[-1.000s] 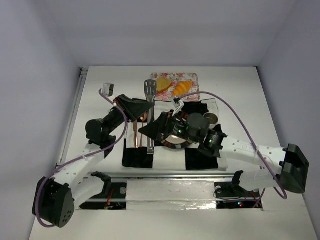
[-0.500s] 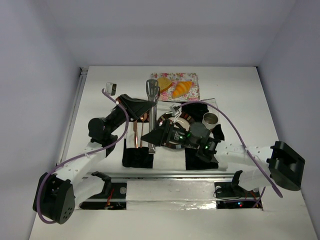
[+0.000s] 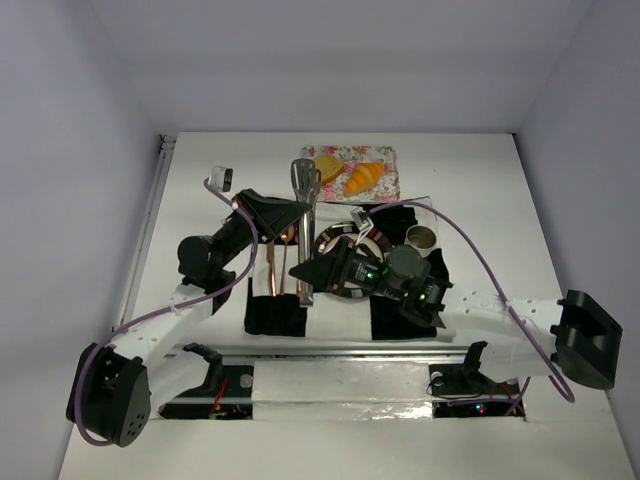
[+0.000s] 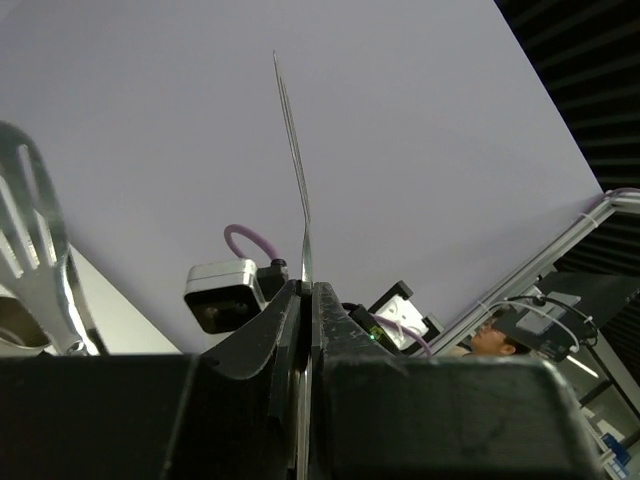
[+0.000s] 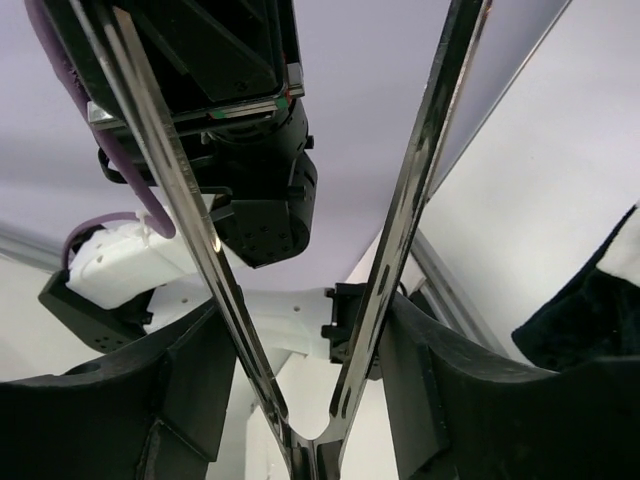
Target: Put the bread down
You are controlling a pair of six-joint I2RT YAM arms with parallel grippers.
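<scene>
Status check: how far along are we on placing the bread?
Done: nothing placed yet. The bread slice and croissant both lie on the floral napkin at the table's far side.
In hand: the right gripper is closing on the tongs near their hinge, arms spread. The left gripper is shut on a thin metal edge, apparently one tong arm.
Left: grab each piece and place it.

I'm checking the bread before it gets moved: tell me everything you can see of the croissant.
The croissant is orange-golden with ridges across its back, a small baked-looking piece. It lies flat and slanted on the floral mat at the table's far side, just right of the round bread slice; whether they touch I cannot tell. Nothing else touches it.
</scene>
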